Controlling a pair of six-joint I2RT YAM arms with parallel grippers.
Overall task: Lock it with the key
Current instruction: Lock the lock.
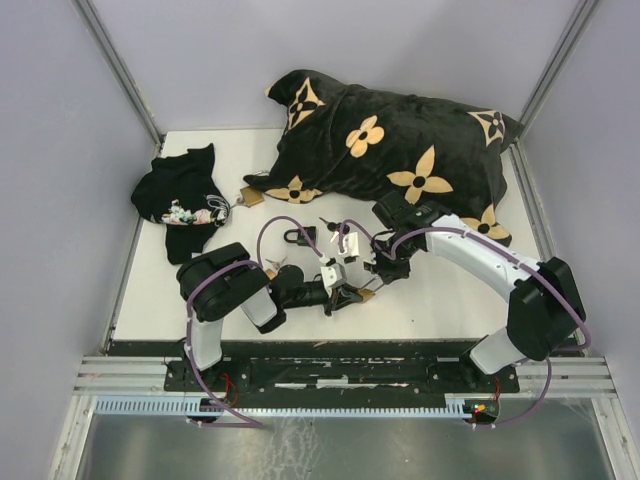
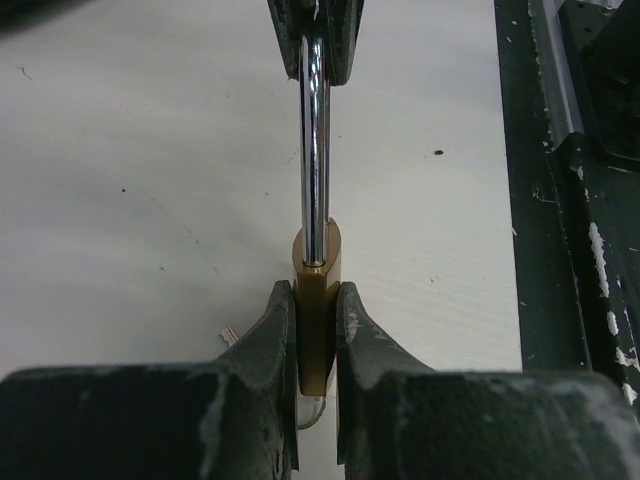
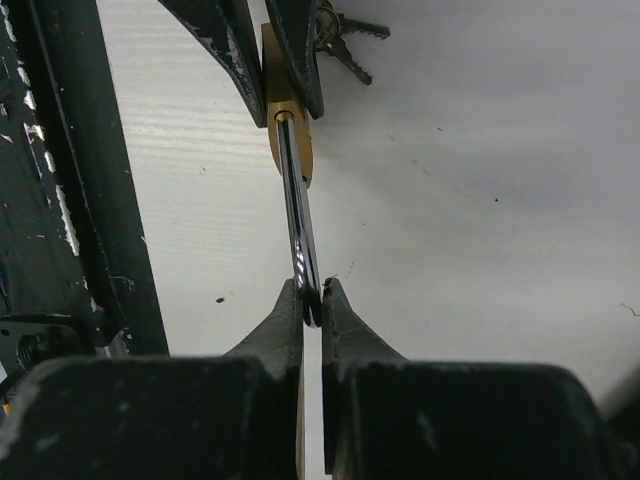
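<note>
Left gripper (image 2: pixel 316 300) is clamped on the brass lock (image 2: pixel 318 250); right gripper (image 3: pixel 311 300) is pinched on the shackle (image 3: pixel 298 210) straight ahead of it; keys (image 3: pixel 345 40) show just past the left jaws, unheld; whether one sits in the keyhole is hidden. Judged: lock secured, key turn not yet done.

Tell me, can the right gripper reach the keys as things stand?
Probably not at once. The right gripper is shut on the padlock's shackle, and the left gripper, clamped on the brass body, stands between it and the keys. It would have to let go first.
</note>
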